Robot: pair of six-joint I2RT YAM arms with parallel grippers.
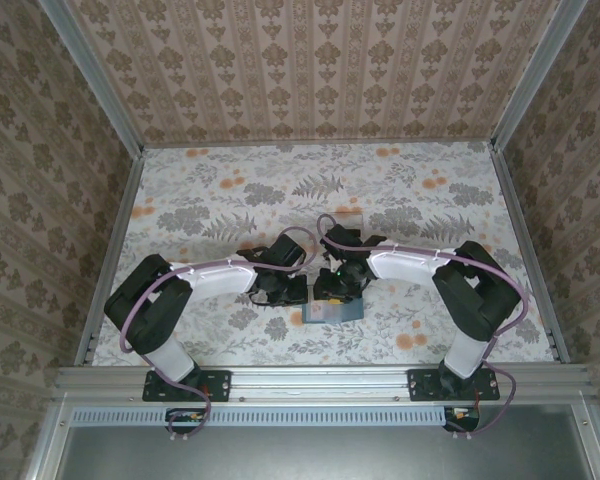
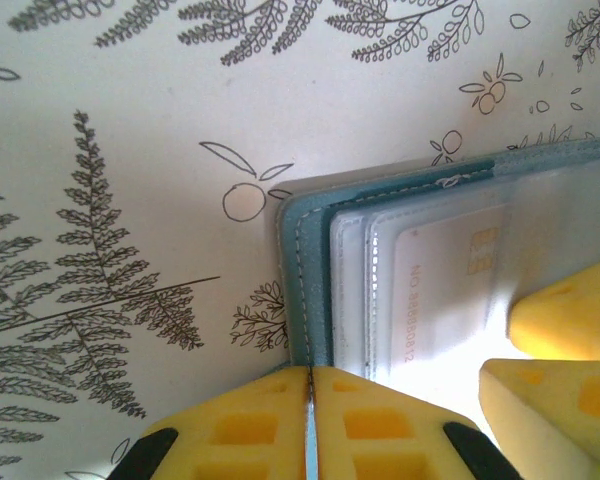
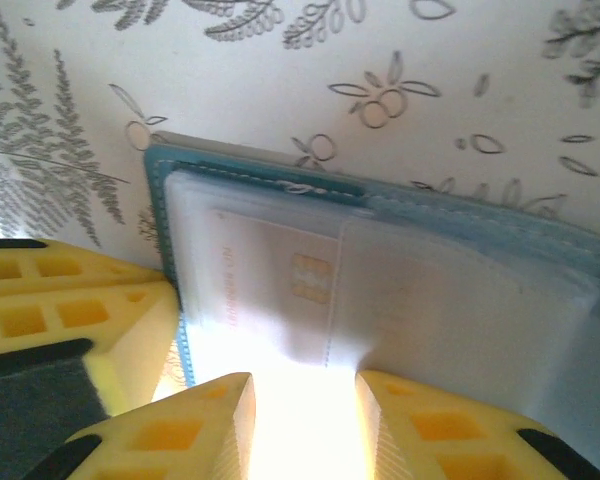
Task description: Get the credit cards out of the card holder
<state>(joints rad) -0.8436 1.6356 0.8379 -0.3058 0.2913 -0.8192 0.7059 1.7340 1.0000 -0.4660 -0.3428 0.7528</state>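
Two claws: left claw [image 2: 308, 372] clamps the card holder [image 2: 305, 280] edge, seemingly as anchor; right claw [image 3: 305, 385] stands parted just before a credit card [image 3: 270, 280].

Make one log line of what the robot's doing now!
left gripper: shut on card holder edge | right gripper: open at credit card | credit card: inside holder

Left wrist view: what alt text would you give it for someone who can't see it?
An open teal card holder lies on a fern-printed table, a pale credit card with a gold chip showing through its clear sleeve. The left end effector, yellow fingers shut, pinches the holder's near edge, while the right end effector sits open over the card.
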